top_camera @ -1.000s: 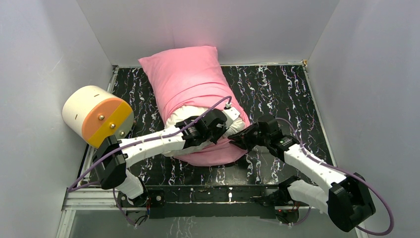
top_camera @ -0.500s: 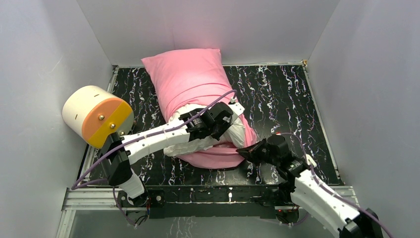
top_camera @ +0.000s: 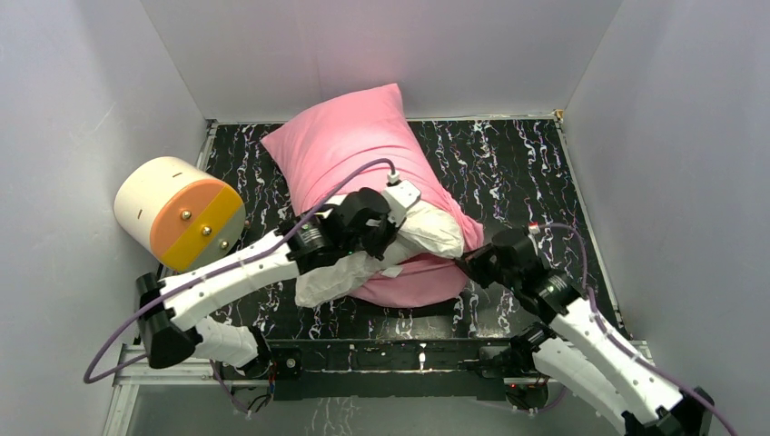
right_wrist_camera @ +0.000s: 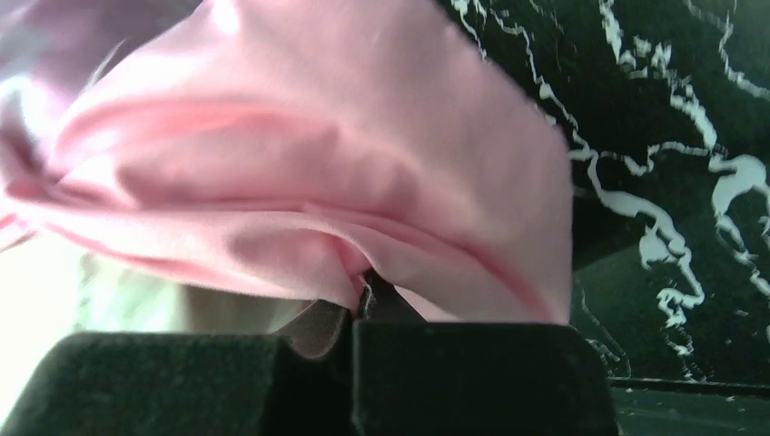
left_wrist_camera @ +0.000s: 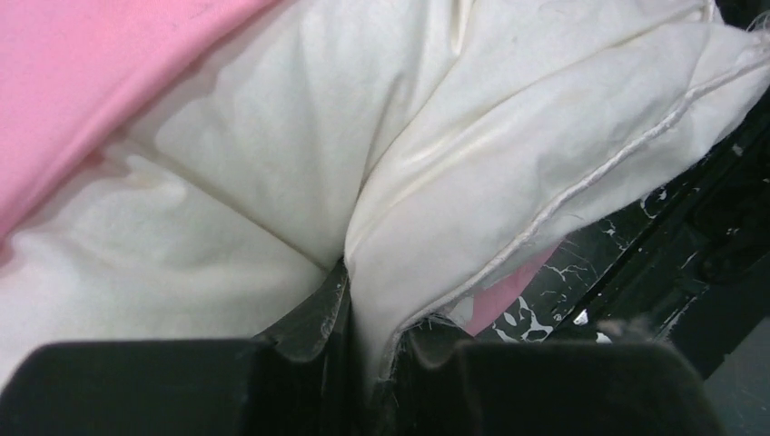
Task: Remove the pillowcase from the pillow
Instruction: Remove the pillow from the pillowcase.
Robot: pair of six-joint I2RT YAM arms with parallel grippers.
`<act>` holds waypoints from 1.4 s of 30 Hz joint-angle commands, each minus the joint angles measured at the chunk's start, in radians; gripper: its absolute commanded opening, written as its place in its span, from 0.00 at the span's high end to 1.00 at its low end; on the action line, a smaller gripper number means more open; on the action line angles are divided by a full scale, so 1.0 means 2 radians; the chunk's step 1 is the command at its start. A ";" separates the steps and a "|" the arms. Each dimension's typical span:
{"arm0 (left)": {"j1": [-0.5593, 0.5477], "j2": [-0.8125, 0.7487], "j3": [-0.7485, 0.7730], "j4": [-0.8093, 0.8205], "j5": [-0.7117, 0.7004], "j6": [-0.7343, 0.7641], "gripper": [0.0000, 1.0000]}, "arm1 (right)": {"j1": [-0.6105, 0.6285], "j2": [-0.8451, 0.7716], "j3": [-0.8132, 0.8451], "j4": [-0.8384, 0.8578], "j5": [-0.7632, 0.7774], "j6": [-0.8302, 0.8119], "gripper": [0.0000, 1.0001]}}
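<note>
Left gripper [left_wrist_camera: 363,356] is pinching the pillow [left_wrist_camera: 472,182] at its near end, anchoring it; right gripper [right_wrist_camera: 360,304] is clamping the pillowcase [right_wrist_camera: 300,182] hem on the right, for peeling.

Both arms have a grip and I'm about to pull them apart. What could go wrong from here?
The left jaws pinch only a thin fold of the pillow by its seam; it may slip out under load.
The right jaws hold just a small bunch of the pillowcase edge, which could slide free.
Most of the pillow sits inside the pillowcase, so the whole bundle might drag instead of separating.
</note>
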 commanded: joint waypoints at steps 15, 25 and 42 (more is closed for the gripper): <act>0.029 -0.166 -0.100 -0.031 0.043 -0.050 1.00 | -0.023 0.154 0.182 -0.082 0.010 -0.366 0.76; 0.029 -0.178 -0.133 0.018 0.053 -0.093 1.00 | -0.023 0.104 0.216 -0.046 -0.098 -0.424 0.23; 0.029 -0.181 -0.129 -0.006 0.091 -0.083 1.00 | -0.023 0.245 0.236 0.057 0.060 -0.395 1.00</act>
